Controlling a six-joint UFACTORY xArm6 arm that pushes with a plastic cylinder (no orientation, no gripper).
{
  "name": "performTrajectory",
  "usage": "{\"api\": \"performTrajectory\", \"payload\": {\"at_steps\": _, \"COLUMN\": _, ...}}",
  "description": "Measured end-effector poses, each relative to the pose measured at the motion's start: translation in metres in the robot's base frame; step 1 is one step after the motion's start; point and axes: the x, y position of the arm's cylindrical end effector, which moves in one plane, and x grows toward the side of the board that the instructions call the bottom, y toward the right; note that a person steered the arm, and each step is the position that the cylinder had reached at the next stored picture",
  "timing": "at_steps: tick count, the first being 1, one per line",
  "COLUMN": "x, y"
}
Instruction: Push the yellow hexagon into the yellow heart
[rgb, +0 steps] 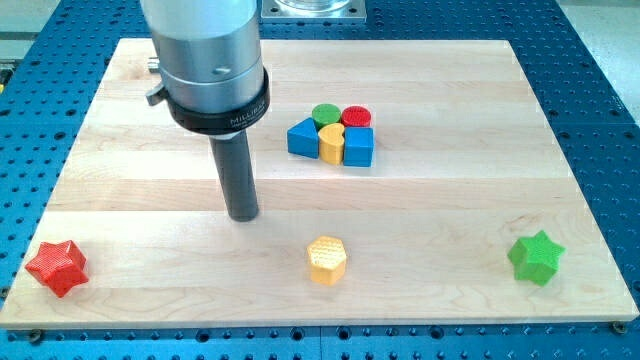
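Note:
The yellow hexagon (327, 260) lies near the view's bottom centre of the wooden board. The yellow heart (331, 144) sits in a tight cluster near the board's upper middle, touching a blue triangle (303, 138) on its left, a blue cube (360, 146) on its right, a green cylinder (326, 115) and a red cylinder (356, 117) above it. My tip (242, 214) rests on the board to the left of and a little above the hexagon, apart from it, and below-left of the cluster.
A red star (57, 267) lies at the board's bottom left corner and a green star (535, 257) at the bottom right. The wooden board (500, 150) lies on a blue perforated table. The arm's grey body fills the upper left.

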Motion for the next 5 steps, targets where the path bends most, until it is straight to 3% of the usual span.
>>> {"api": "performTrajectory", "payload": {"at_steps": 1, "x": 0.087, "y": 0.021}}
{"api": "performTrajectory", "payload": {"at_steps": 2, "x": 0.094, "y": 0.050}}
{"api": "performTrajectory", "payload": {"at_steps": 3, "x": 0.051, "y": 0.073}}
{"api": "performTrajectory", "payload": {"at_steps": 5, "x": 0.083, "y": 0.122}}
